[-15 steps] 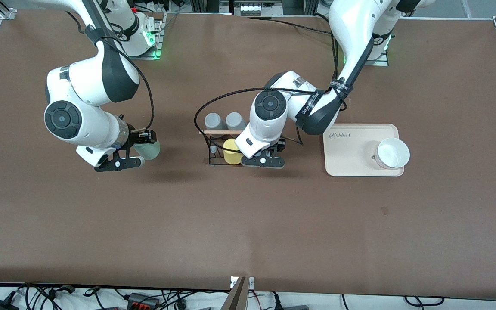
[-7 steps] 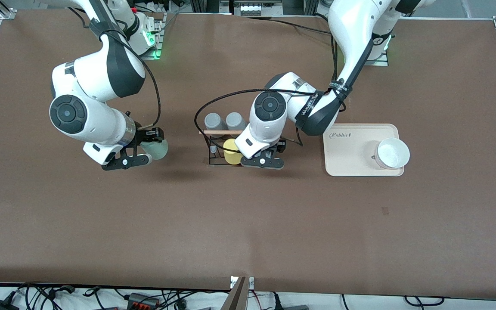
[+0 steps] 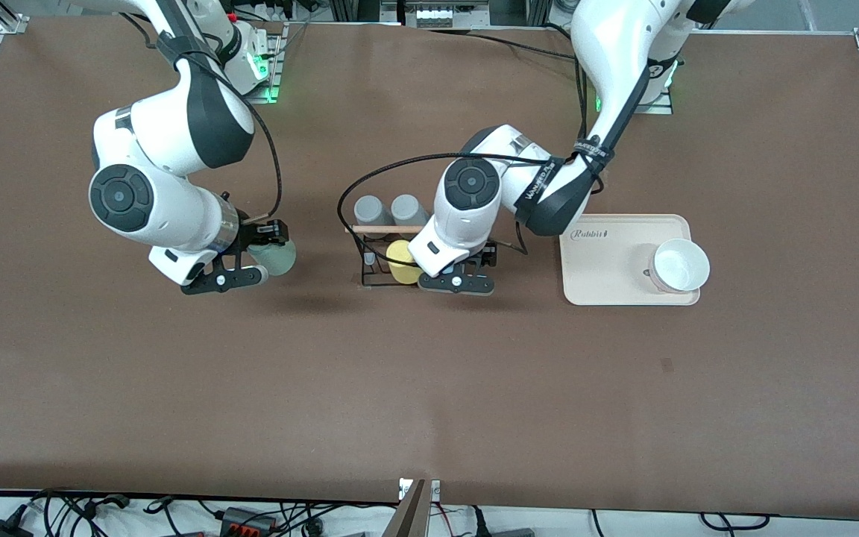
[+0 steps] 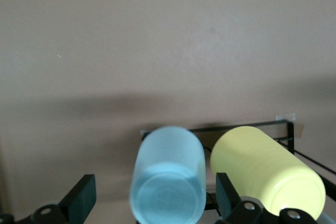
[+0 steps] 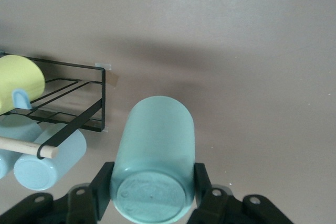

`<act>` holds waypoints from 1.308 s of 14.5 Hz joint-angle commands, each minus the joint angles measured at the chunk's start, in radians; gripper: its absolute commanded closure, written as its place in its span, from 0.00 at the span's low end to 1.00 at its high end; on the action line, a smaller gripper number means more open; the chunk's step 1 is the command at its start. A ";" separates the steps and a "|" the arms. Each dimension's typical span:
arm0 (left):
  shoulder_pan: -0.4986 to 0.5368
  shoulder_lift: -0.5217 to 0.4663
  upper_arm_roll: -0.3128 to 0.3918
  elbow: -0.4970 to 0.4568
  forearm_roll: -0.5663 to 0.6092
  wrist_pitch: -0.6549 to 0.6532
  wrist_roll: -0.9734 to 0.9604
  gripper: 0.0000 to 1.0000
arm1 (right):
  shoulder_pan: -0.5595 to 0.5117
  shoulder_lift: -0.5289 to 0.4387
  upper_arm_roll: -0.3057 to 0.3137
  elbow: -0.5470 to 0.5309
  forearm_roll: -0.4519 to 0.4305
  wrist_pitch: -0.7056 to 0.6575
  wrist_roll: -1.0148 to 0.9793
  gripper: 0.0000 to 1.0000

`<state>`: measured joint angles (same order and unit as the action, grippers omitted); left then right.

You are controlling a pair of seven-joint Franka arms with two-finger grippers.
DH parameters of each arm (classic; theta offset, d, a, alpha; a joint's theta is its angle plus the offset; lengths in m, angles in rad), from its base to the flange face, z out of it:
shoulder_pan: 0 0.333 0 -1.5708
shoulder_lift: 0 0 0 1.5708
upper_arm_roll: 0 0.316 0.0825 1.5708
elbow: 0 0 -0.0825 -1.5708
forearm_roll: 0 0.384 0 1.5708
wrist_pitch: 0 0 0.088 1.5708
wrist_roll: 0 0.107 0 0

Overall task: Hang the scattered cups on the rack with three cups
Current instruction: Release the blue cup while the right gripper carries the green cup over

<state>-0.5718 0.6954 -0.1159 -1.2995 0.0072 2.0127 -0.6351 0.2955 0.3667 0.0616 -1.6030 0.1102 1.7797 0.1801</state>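
Note:
My right gripper (image 3: 262, 255) is shut on the pale mint-green cup (image 3: 279, 258) and holds it upside down above the table, toward the right arm's end from the rack (image 3: 367, 262). In the right wrist view the fingers (image 5: 105, 186) press both sides of the mint cup (image 5: 155, 161). My left gripper (image 3: 458, 270) is at the rack and hides the light blue cup in the front view. In the left wrist view the light blue cup (image 4: 169, 174) sits on the rack beside the yellow cup (image 4: 265, 166), between my open left gripper's (image 4: 155, 195) fingers (image 4: 80, 199), with a gap.
Two grey cups (image 3: 388, 210) hang on the rack under the wooden dowel (image 3: 385, 228), farther from the front camera than the yellow cup (image 3: 398, 261). A cream tray (image 3: 597, 268) with a white bowl (image 3: 679, 265) lies toward the left arm's end.
My right gripper has carried the mint-green cup closer to the rack. My left gripper has stayed at the rack, almost still.

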 commanded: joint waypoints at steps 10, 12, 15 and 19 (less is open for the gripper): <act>0.257 -0.306 -0.013 -0.004 0.017 -0.415 0.350 0.00 | 0.148 0.161 -0.002 0.253 0.069 -0.016 0.318 1.00; 0.260 -0.351 -0.007 -0.003 0.016 -0.515 0.417 0.00 | 0.168 0.175 -0.002 0.256 0.069 -0.017 0.360 1.00; 0.361 -0.414 -0.019 -0.003 -0.001 -0.566 0.561 0.00 | 0.181 0.189 -0.002 0.256 0.071 -0.013 0.384 1.00; 0.507 -0.474 -0.012 -0.026 -0.062 -0.565 0.702 0.00 | 0.194 0.212 -0.002 0.273 0.071 -0.013 0.409 1.00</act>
<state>-0.1332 0.2681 -0.1177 -1.2843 -0.0248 1.4506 -0.0002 0.4773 0.5507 0.0645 -1.3763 0.1659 1.7826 0.5619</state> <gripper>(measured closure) 0.000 0.348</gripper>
